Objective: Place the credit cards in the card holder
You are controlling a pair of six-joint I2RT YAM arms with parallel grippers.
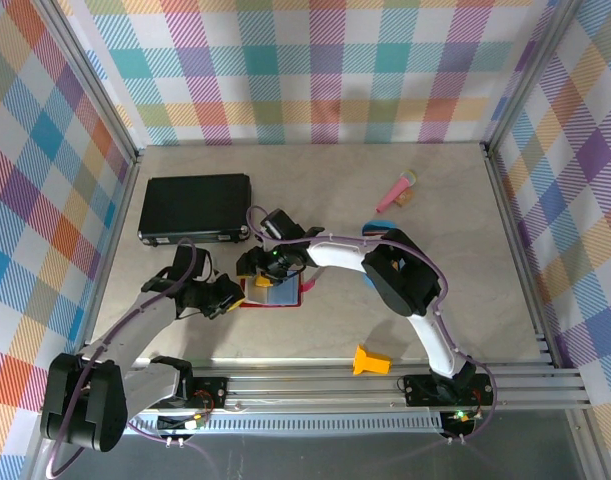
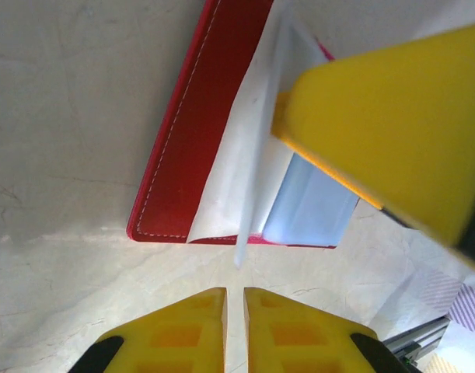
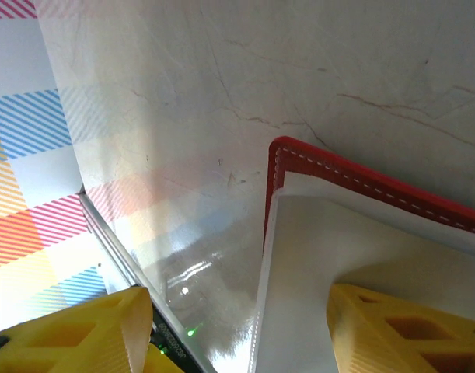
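At the near edge of the counter [image 1: 315,335], a small orange block [image 1: 371,361] sits just in front of the rail, closer to the right arm's base. Beyond it, left of centre, the left pincer [image 2: 235,311] hovers low over bare counter. Its yellow fingers are pressed almost together with nothing between them, just short of the card holder's near edge. The card holder [image 2: 186,132], a dark-red wallet with white stitching, lies open and flat on the counter, showing a white lining and a grey-blue pocket [image 2: 307,206] inside. The right pincer [image 3: 237,307] reaches in over it from the far side, spread wide. One finger [image 3: 408,326] is against a raised translucent page, and the other hangs off the wallet's edge above the counter. Whether a credit card sits in the pocket cannot be made out from these angles. Farther back, a black flat case [image 1: 195,208] lies near the left wall. A pink object [image 1: 396,187] rests toward the far right, well apart from the wallet.
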